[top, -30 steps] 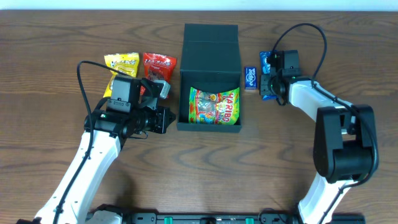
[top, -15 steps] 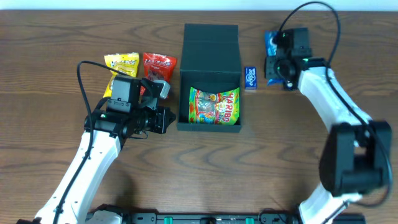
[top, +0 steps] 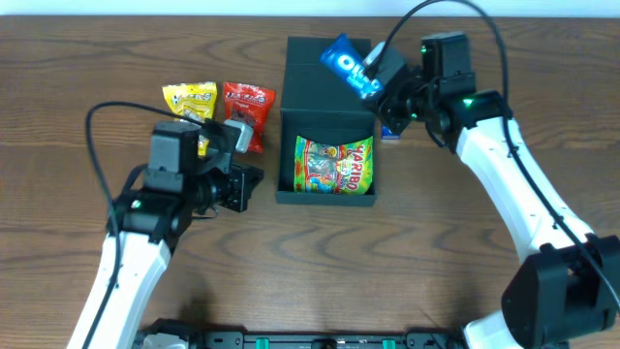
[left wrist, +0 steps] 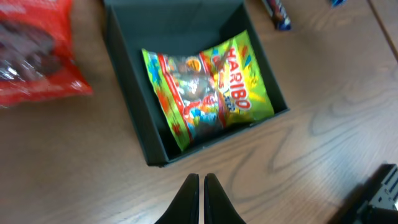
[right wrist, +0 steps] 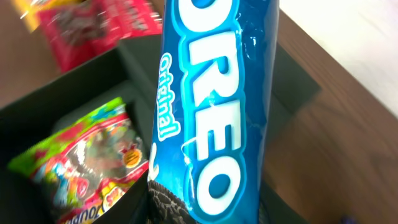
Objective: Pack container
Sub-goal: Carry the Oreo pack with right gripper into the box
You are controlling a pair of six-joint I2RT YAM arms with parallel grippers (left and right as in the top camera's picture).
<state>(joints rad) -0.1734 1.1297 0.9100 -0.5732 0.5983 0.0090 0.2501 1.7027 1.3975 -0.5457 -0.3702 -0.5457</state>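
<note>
Blue Oreo packet (top: 349,63) hangs over the teal container (top: 325,200) at bench (top: 417,271) centre, gripped by our right claw (top: 378,79). Left claw (left wrist: 201,190) sits closed, empty. Next, we expect: lower beside the Haribo bag (top: 334,167), release.

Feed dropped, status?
Right tool shut on blue Oreo packet above dark teal-green square cardboard box. Left tool shut, empty. Box open, colourful Haribo bag inside. Nothing blocking.

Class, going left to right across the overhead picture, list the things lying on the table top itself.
Glossy yellow snack packet → glossy red snack packet → dark teal-green square cardboard box → small blue snack packet, partly hidden.
</note>
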